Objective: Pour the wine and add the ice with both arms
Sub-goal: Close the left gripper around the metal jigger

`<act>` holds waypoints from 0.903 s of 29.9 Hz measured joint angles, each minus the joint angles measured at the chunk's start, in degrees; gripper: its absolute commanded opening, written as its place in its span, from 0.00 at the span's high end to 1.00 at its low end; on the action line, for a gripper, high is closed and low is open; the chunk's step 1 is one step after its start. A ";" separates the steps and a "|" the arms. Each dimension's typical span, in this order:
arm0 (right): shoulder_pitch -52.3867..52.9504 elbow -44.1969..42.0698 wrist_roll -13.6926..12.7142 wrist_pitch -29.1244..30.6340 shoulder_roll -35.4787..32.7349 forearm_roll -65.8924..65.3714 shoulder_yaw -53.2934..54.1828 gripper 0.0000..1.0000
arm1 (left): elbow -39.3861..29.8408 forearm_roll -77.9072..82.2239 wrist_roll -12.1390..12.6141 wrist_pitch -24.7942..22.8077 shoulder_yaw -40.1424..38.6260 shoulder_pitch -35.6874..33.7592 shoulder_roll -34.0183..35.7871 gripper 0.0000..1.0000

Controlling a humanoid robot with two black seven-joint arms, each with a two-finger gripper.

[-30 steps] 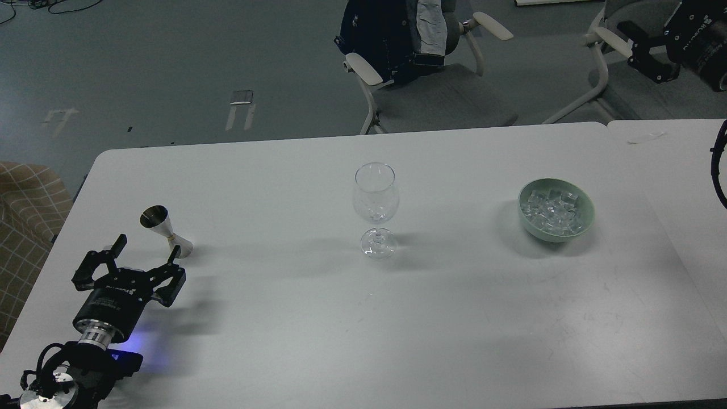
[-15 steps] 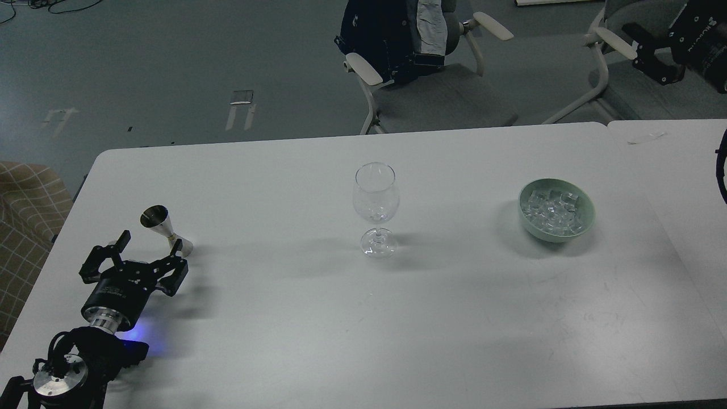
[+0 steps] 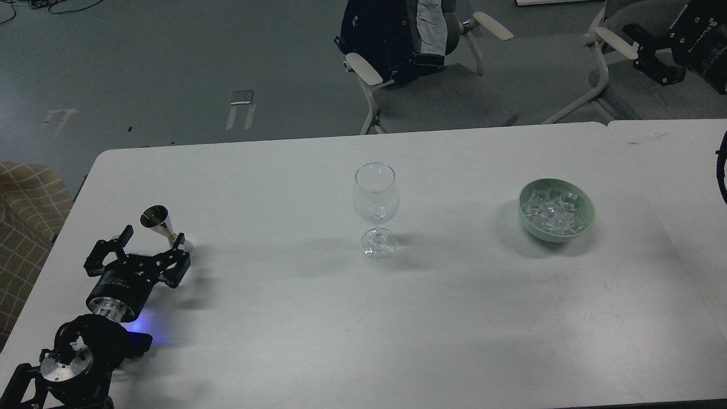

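A clear wine glass [image 3: 375, 204] stands upright mid-table; I see no liquid in it. A silver double-cone jigger [image 3: 162, 225] stands at the left; whether it holds wine cannot be told. A green bowl [image 3: 586, 224] at the right holds several clear ice cubes [image 3: 552, 211]. My left gripper [image 3: 152, 237] is open, its fingertips on either side of the jigger's lower part, just short of it. My right gripper [image 3: 653, 51] is raised at the top right, off the table, and looks open and empty.
The white table [image 3: 363, 318] meets a second white table [image 3: 681, 170] at the right. Two office chairs [image 3: 431, 85] stand behind the far edge, one with a dark jacket. A tan checked seat [image 3: 28, 210] is at the left.
My left gripper has moved forward toward the jigger, its open fingers now reaching beside the jigger's base. The right arm has shifted very slightly to the right.
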 measured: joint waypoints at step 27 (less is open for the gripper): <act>-0.62 0.00 0.00 -0.20 0.06 -0.52 0.00 0.00 | 3.46 4.70 -2.08 0.28 1.48 -3.71 -0.40 0.56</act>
